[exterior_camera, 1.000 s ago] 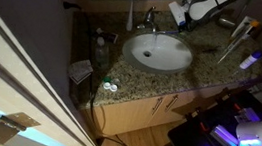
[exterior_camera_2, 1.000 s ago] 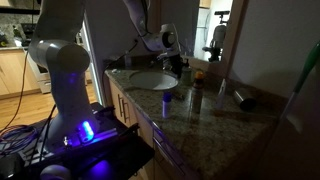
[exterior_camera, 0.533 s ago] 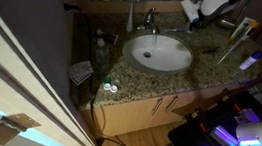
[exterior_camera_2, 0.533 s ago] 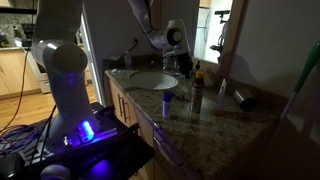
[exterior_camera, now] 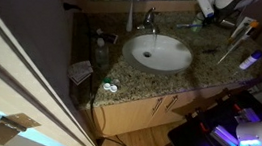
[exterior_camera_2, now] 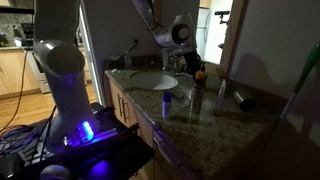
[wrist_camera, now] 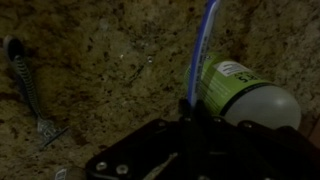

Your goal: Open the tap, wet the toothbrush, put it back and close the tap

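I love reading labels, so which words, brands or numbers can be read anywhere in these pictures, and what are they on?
No text here is readable.
Green-and-white bottle: pale label with small print, too blurred to read.
Blue toothbrush: no marking shows.
Exterior views: everything too small and dark to read.

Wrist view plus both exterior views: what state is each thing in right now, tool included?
tool: shut on the toothbrush, up above the counter.
toothbrush: held in the tool, not resting on anything.
tap: water running into the basin; lever position too small to tell.
basin: nothing lying in it.
white bottle: upright beside the tap.
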Robot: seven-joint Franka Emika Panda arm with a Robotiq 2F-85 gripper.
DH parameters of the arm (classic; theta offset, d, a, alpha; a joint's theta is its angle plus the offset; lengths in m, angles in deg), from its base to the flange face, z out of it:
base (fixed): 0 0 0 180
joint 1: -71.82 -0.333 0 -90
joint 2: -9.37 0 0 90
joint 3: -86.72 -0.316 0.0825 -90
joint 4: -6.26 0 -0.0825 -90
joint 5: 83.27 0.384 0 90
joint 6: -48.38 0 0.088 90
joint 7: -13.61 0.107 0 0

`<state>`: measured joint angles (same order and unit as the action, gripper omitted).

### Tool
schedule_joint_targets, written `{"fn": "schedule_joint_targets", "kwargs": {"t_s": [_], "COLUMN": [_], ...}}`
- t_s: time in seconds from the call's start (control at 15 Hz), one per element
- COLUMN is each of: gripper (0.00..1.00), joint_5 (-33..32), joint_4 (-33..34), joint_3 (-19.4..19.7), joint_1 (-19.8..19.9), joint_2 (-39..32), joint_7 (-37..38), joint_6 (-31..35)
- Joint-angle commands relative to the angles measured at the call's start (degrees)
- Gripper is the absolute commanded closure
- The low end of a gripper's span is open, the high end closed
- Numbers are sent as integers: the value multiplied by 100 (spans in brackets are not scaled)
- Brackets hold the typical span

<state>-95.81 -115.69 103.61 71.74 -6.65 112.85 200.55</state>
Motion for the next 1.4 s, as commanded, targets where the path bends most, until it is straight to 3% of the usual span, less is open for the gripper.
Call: {"fn": "schedule_joint_targets", "kwargs": {"t_s": [0.0,0.53,0.6,0.67,0.8,1.27,1.33], "gripper": [98,98,66,65,54,4,2], "joint_5": [213,1556,1615,1720,1935,2121,2095], "joint_4": [455,1221,1278,1279,1199,435,262], "joint_3": [-61,-309,-279,-310,-379,-431,-430], "joint_1": [185,776,774,815,873,798,788], "joint_2": [-535,-1464,-1494,-1485,-1341,-557,-345], "joint_7": [-118,-1032,-1037,-1129,-1298,-2064,-2217], "joint_6": [-350,-1112,-1255,-1310,-1288,-984,-976]}}
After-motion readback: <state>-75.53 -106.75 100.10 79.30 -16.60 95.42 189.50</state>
